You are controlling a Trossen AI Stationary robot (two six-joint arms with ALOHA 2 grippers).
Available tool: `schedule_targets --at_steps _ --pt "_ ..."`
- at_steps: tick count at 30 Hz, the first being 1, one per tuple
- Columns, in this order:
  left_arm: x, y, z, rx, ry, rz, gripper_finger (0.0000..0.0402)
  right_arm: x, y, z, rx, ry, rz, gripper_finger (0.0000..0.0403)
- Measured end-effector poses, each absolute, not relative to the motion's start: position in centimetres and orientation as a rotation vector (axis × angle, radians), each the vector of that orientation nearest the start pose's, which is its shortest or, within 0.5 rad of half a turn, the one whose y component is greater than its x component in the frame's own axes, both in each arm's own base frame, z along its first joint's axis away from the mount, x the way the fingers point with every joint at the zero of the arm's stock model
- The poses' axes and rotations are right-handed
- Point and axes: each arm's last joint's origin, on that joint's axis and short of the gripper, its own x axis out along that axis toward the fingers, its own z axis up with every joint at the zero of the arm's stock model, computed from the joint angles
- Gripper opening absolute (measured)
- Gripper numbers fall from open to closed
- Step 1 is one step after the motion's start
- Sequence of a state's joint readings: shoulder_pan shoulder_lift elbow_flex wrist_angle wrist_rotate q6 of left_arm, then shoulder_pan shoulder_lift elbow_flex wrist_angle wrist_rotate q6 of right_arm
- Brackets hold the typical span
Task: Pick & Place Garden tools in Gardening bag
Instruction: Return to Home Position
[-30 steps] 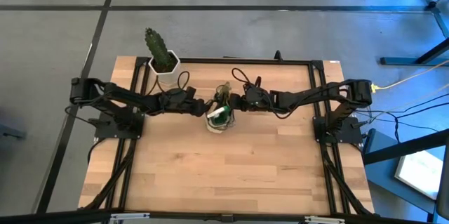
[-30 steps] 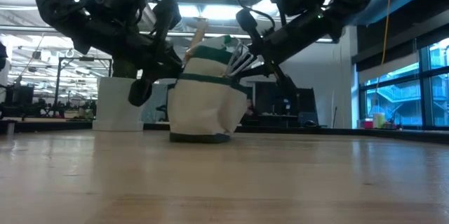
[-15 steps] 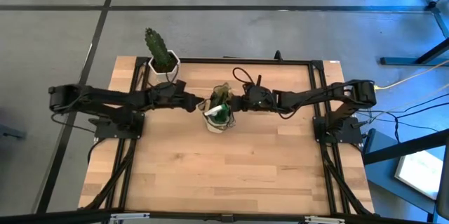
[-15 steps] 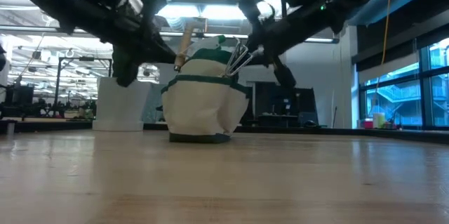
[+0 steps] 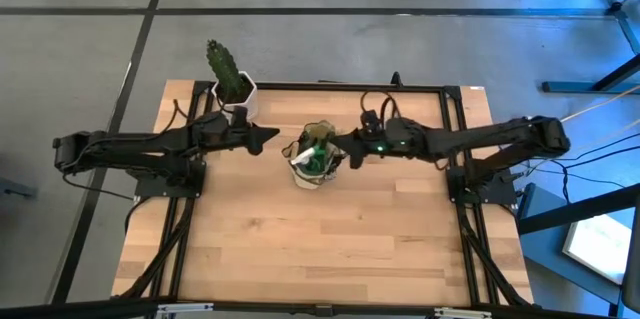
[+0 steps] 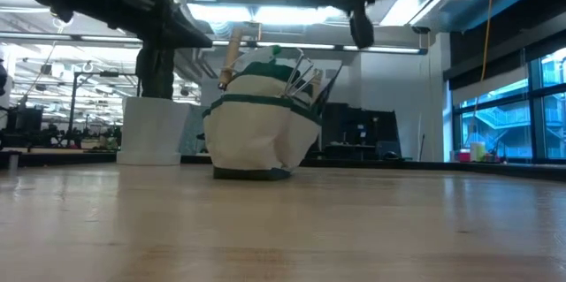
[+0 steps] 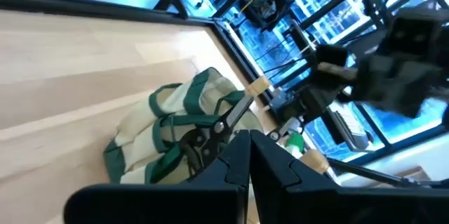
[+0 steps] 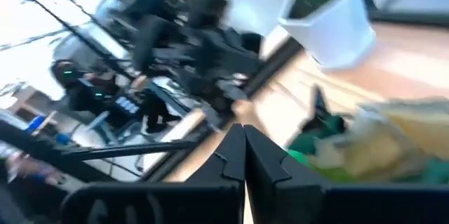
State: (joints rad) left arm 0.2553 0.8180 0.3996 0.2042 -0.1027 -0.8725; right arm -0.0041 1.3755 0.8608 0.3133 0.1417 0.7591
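Observation:
The gardening bag [image 5: 317, 164] stands on its base at the middle of the table, cream-white with green trim. Garden tools stick out of its mouth: a wooden handle [image 6: 234, 52], wire rake tines [image 6: 305, 74], dark shears [image 7: 203, 140] and a green item [image 5: 318, 155]. My left gripper [image 5: 272, 135] is shut and empty, left of the bag and above the table; its shut fingers show in the left wrist view [image 7: 249, 155]. My right gripper [image 5: 350, 155] is shut and empty, just right of the bag's rim, and also shows in the right wrist view [image 8: 242, 147].
A cactus in a white pot [image 5: 238, 94] stands at the table's far left, close behind my left arm; it also shows in the low view [image 6: 155, 132]. Bare wood [image 5: 320, 249] lies between the bag and the table's near edge.
Both grippers have drawn back from the bag's mouth and risen: the left toward the table's left edge, the right toward the right edge. The bag has stayed in place on the table, its tools still sticking out of it.

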Motion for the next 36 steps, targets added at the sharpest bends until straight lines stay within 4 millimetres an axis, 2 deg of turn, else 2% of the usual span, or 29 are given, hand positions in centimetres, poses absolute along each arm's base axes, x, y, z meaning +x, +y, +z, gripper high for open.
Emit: schedule_targets --at_steps 10,18,23,26,29,36 --pt "17.5 3.8 24.1 -0.828 0.003 0.326 0.0002 28.2 3.5 31.7 0.557 0.045 0.219 0.0000" --pt "17.6 2.8 26.7 -0.806 -0.221 0.158 0.0003 26.3 8.2 33.7 0.449 -0.100 0.331 0.0000" --pt "17.5 2.5 27.1 -0.815 -0.268 0.142 0.0003 25.1 10.2 33.7 0.412 -0.061 0.352 0.0000" --pt "17.8 2.5 26.9 -0.824 -0.265 0.174 0.0003 24.1 10.4 33.3 0.396 0.002 0.325 0.0000" --pt "18.3 2.5 26.4 -0.848 -0.261 0.225 0.0003 22.6 9.8 32.9 0.391 0.014 0.330 0.0000" --pt "20.1 2.2 25.4 -0.908 -0.311 0.292 0.0003 16.9 6.6 30.5 0.428 -0.053 0.327 0.0000"
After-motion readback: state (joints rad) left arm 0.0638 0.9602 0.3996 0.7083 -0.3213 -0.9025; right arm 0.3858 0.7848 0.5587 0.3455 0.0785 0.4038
